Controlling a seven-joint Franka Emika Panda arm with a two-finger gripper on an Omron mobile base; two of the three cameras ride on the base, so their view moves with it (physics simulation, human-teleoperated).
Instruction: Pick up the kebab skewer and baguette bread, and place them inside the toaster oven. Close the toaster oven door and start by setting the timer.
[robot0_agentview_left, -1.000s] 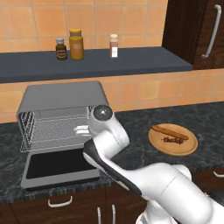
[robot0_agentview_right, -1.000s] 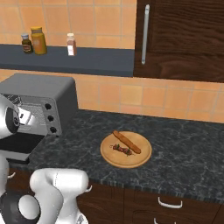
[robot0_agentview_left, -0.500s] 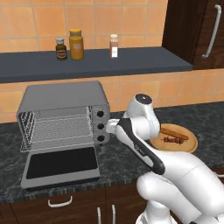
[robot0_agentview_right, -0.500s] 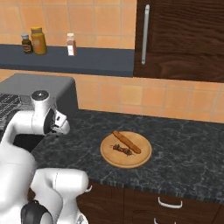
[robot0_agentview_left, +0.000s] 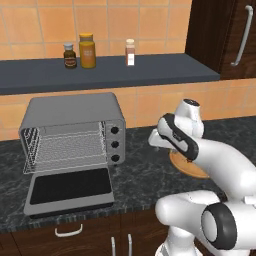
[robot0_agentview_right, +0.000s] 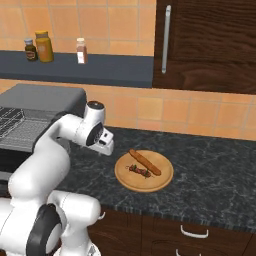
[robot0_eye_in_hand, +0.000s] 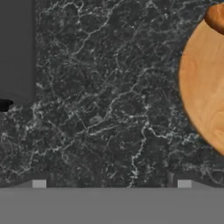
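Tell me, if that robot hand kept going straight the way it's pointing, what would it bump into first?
Most likely the bare dark countertop, just beside the wooden plate. The hand points down there, jaws open and empty, with nothing in between.

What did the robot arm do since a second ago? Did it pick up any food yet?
The white arm swung away from the open grey toaster oven toward the round wooden plate. Its hand, fingers apart and holding nothing, now hangs over the dark counter beside the plate. No food was taken: the orange-brown baguette and the dark chunky kebab skewer stayed on the plate, and the oven's glass door stayed down.
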